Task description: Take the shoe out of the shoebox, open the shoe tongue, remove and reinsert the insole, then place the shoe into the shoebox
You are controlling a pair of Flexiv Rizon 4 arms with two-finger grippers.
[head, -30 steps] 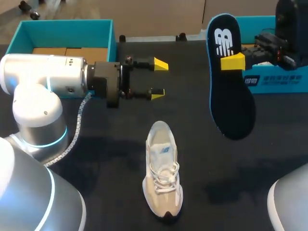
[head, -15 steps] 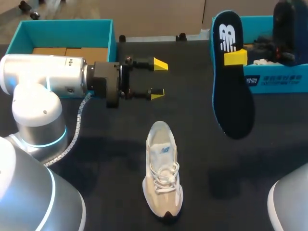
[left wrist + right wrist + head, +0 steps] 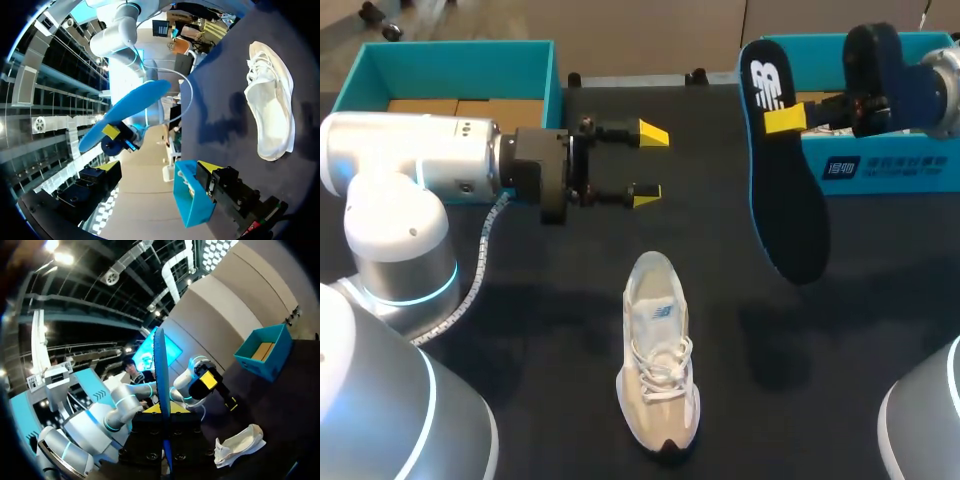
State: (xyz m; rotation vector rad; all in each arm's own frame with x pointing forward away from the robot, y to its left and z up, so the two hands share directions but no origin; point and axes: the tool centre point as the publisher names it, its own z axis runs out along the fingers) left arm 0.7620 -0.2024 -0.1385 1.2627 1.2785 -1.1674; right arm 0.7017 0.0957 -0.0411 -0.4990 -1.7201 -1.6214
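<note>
A black table is seen under everything, and the white shoe lying near its middle is taken as the landmark. The left arm is stretched level above the table, to the left of the shoe and a little beyond its heel. The right arm is held beyond the shoe and well to its right. An open teal shoebox with a brown cardboard floor is set at the table's far edge, beyond and left of the shoe. A second teal box bearing a label is set beyond and right of it. A dark insole with a blue rim is held in the air to the right of the shoe and beyond it. It is hung heel end up, with its toe end lowest and clear of the table. The shoe is stood on its sole, laced, with its heel toward the far edge and its toe toward the robot. It is touched by neither gripper. The left gripper is held just beyond the shoe's heel with its fingers spread wide and nothing between them. The right gripper is closed on the insole's heel end, which is pinched from both faces, as is confirmed in the right wrist view, where the insole is seen edge-on between the fingers.
</note>
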